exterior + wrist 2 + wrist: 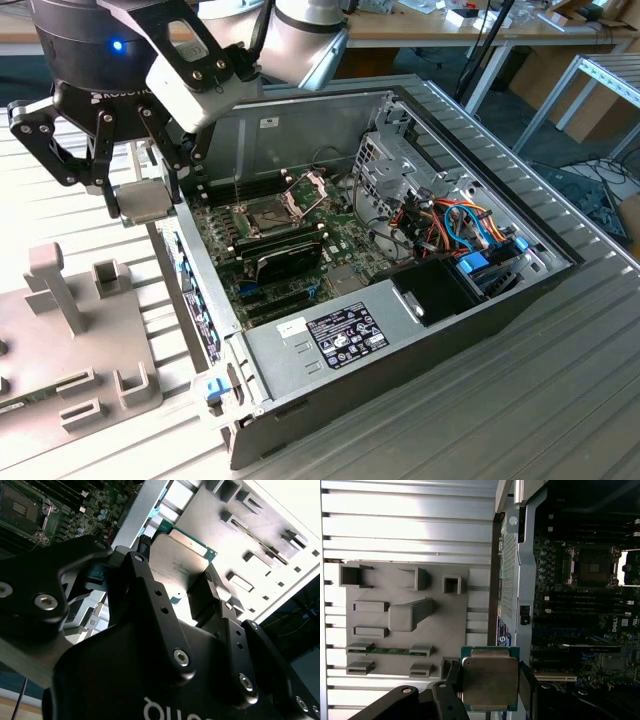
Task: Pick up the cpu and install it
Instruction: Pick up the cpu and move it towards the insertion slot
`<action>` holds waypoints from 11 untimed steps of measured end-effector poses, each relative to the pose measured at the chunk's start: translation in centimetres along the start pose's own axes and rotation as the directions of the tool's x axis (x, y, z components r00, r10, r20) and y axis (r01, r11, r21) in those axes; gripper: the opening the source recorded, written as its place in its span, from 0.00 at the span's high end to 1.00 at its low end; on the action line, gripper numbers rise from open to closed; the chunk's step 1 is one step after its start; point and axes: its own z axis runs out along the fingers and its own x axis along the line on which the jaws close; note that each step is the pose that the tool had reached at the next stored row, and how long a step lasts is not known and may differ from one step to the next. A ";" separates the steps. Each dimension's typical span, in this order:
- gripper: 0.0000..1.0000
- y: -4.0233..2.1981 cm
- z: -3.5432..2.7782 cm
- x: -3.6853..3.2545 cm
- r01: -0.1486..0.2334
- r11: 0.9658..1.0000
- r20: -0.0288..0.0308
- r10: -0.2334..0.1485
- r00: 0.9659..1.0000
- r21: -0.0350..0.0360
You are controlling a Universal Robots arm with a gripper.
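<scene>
Gripper fingers pinch the cpu by two opposite edges, with its dull metal top facing the first wrist camera. The cpu hangs clear of any surface, between the grey fixture tray and the open computer case. Inside the case, the socket on the green motherboard lies uncovered. Its hinged frame is raised, well apart from the cpu.

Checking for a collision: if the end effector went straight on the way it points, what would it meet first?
Likely the slatted table, in the strip between the grey fixture plate and the computer case. The end effector, shut on the cpu, hangs just outside the case; depth is unclear.
</scene>
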 end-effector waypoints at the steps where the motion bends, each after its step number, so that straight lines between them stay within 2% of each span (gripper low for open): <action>1: 0.45 0.00 0.00 0.00 0.000 1.000 0.000 0.000 1.000 0.000; 6: 0.45 0.00 0.00 -0.01 0.000 1.000 0.000 0.000 1.000 0.000; 11: 0.45 -0.01 0.01 -0.43 0.000 1.000 0.000 0.000 1.000 0.000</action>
